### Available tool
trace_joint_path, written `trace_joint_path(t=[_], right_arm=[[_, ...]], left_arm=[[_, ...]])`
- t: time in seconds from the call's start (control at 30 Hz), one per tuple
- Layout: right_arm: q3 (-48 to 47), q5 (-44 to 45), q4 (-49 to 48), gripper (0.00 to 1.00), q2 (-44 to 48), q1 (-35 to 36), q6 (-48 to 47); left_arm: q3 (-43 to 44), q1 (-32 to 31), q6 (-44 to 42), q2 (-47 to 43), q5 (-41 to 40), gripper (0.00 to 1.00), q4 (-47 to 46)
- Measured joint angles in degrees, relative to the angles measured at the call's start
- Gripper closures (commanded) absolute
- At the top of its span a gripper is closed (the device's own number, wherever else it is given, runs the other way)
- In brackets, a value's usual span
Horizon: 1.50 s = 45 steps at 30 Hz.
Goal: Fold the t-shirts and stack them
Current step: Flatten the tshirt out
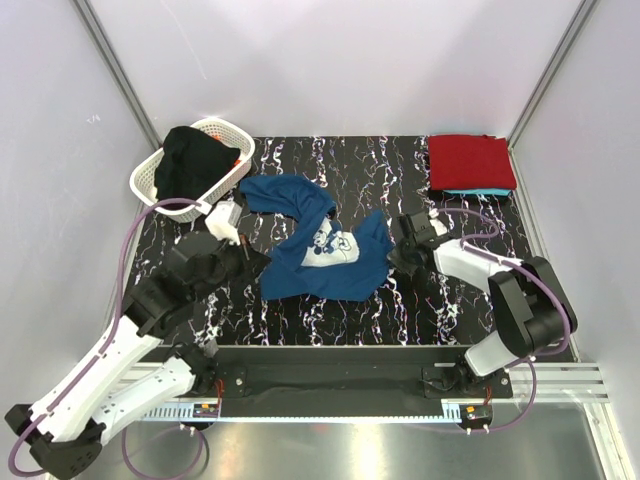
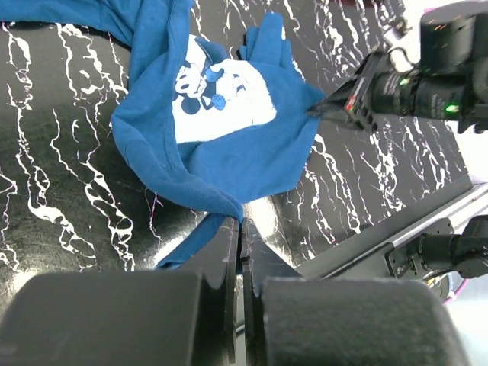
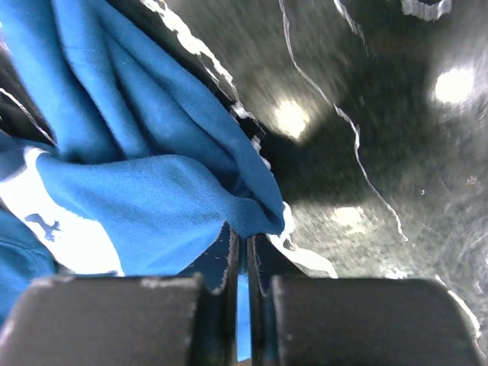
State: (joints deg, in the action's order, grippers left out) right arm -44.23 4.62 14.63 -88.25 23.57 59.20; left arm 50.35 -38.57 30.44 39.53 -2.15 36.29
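Note:
The blue t-shirt [image 1: 320, 245] with a white cartoon print lies crumpled mid-table, and shows in the left wrist view [image 2: 229, 152] and the right wrist view [image 3: 137, 191]. My left gripper [image 1: 262, 262] is shut on its near-left edge [image 2: 241, 229], low over the table. My right gripper [image 1: 392, 248] is shut on a fold of its right edge [image 3: 245, 240], with blue cloth showing between the jaws. It also shows in the left wrist view [image 2: 324, 109]. The red t-shirt [image 1: 470, 162] lies folded at the back right on the turquoise one [image 1: 480, 191], of which only a strip shows.
A white lattice basket [image 1: 150, 180] at the back left holds a black garment [image 1: 195, 158]. The black marbled table [image 1: 420, 320] is walled by white panels on the left, right and far sides. A metal rail [image 1: 330, 380] runs along the near edge.

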Motion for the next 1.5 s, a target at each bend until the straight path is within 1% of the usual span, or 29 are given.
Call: trace_joint_path(t=[0.07, 0.17, 0.23, 0.33, 0.43, 0.53, 0.6, 0.67, 0.73, 0.83, 0.87, 0.9, 0.93, 0.97, 1.0, 1.03, 1.13, 1.2, 1.3, 1.4, 1.47, 1.5], right_arm=[[-1.51, 1.6, 0.92, 1.0, 0.17, -0.28, -0.83], [-5.64, 4.11, 8.0, 1.0, 4.04, -2.45, -3.19], [-10.32, 7.17, 15.37, 1.0, 10.73, -4.31, -5.57], [-22.01, 12.02, 23.76, 1.0, 21.84, -5.75, -9.6], [-33.44, 14.38, 25.55, 1.0, 30.58, -5.77, -13.49], [-39.56, 14.93, 25.29, 1.0, 34.84, -5.81, -16.94], [-39.17, 14.43, 24.02, 1.0, 34.47, -5.86, -18.93], [-36.06, 13.14, 23.1, 0.99, 31.91, -5.86, -20.52], [-31.8, 10.49, 21.11, 0.98, 26.56, -5.9, -21.97], [-26.99, 5.09, 18.29, 0.96, 15.69, -5.9, -23.26], [-25.88, 3.21, 17.66, 0.95, 11.87, -5.9, -23.43], [-25.18, 1.68, 17.14, 0.93, 8.96, -5.9, -23.56], [-24.59, -0.17, 16.39, 0.91, 5.57, -5.86, -23.63], [-24.59, -1.84, 15.93, 0.84, 2.8, -5.77, -23.67], [-24.65, -3.1, 15.02, 0.69, 0.52, -5.73, -23.78], [-25.03, -4.39, 14.49, 0.61, -2.25, -5.66, -23.65], [-27.61, -4.57, 15.34, 0.47, -7.96, -5.38, -23.71], [-29.64, -2.91, 16.83, 0.44, -9.46, -5.49, -22.97], [-31.52, -0.48, 18.97, 0.44, -8.94, -6.34, -20.11], [-31.21, 1.29, 20.17, 0.53, -7.63, -7.65, -16.15], [-29.64, 2.08, 20.15, 0.62, -6.64, -8.44, -13.75], [-28.76, 2.29, 20.26, 0.65, -6.36, -8.7, -12.83]], left_arm=[[0.98, 0.0, -0.11, 2.01, 0.0, 1.0, -0.46], [5.68, 0.0, -0.7, 6.86, 0.02, 1.0, -0.2], [11.91, 0.0, -1.22, 11.17, 0.26, 1.0, 0.22], [22.34, 0.0, -1.86, 15.85, 0.72, 1.0, -0.07], [30.73, 0.02, -2.69, 16.76, 0.57, 1.0, -1.53], [33.16, 0.15, -3.82, 15.1, -0.44, 1.0, -3.54], [31.54, 0.66, -4.39, 13.53, -0.94, 1.0, -4.26], [27.69, 2.4, -4.9, 12.41, -0.79, 1.0, -5.05], [20.94, 5.86, -5.11, 11.93, -0.2, 1.0, -5.62], [10.25, 13.99, -5.18, 12.44, 1.92, 1.0, -4.13], [7.39, 17.35, -5.22, 12.57, 3.08, 1.0, -3.3], [3.74, 22.21, -5.27, 12.52, 4.57, 1.0, -2.25], [1.46, 25.92, -5.35, 12.5, 6.16, 1.0, -1.2], [-0.13, 29.05, -5.42, 12.46, 7.23, 1.0, -0.55], [-1.64, 31.65, -5.62, 12.26, 8.5, 1.0, -0.11], [-2.8, 33.35, -5.79, 11.91, 9.62, 1.0, 0.09], [-5.51, 34.12, -6.03, 10.43, 12.48, 1.0, -0.66], [-7.63, 34.1, -5.97, 9.42, 14.03, 1.0, -2.21], [-9.99, 34.12, -5.77, 9.16, 14.86, 1.0, -3.74], [-11.15, 34.12, -5.31, 10.29, 14.88, 1.0, -5.2], [-11.34, 34.4, -4.87, 11.52, 15.02, 1.0, -6.34], [-11.39, 34.62, -4.61, 12.11, 15.15, 1.0, -6.91]])
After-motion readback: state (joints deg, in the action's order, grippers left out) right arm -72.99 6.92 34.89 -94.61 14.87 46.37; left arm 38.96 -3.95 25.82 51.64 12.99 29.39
